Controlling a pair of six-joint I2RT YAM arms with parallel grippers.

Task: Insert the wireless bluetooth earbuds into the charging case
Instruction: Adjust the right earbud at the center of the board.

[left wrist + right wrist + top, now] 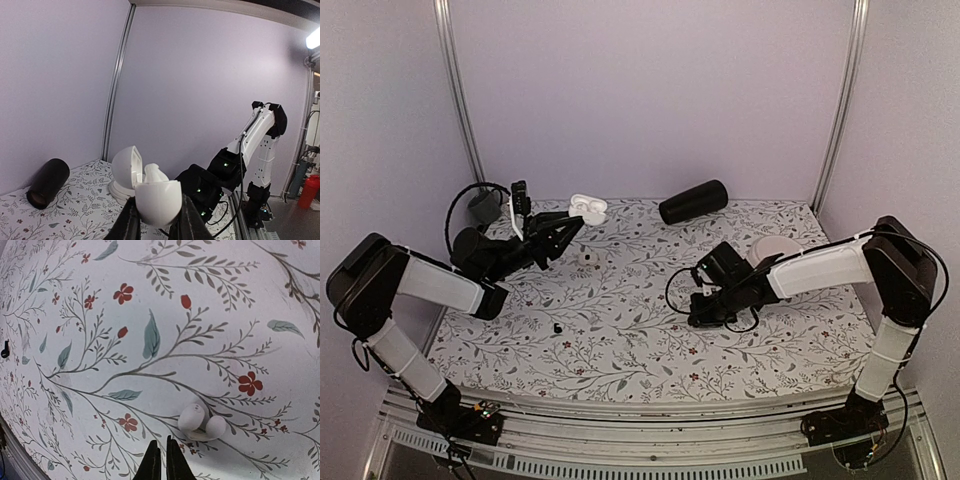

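- Cloth [650,350] printed with grey sprigs and small red flowers spreads across the lower half of the top view.
  - The charging case [587,208], glossy white with its lid up, sits upper left of centre, right at the tips of the left gripper [575,228].
  - Just below the case lies a white round lump [587,258] with a dark spot. Lower still is a tiny black bit [557,327].
  - A black cylinder [693,202] lies on its side at upper centre.
  - A pale round dish [775,250] shows partly from behind the right arm [820,268].
  - The right gripper [696,318] points down at the cloth, right of centre.
- Left wrist view: the case fills the lower centre.
  - Its smooth rounded lower half is clamped between the two dark fingers [131,222], one on each side.
  - The lid swings open toward the upper left.
  - A white rounded piece [156,174] rises from the open mouth. I cannot tell whether it is a seated earbud.
- Right wrist view: the earbuds [192,417] lie on the cloth, lower right of centre. They show as two glossy white rounded lobes touching each other.
  - They are just beyond the fingertips at the bottom edge and apart from them.
  - The jaws stand almost together with only a thin slit between, and they hold nothing.
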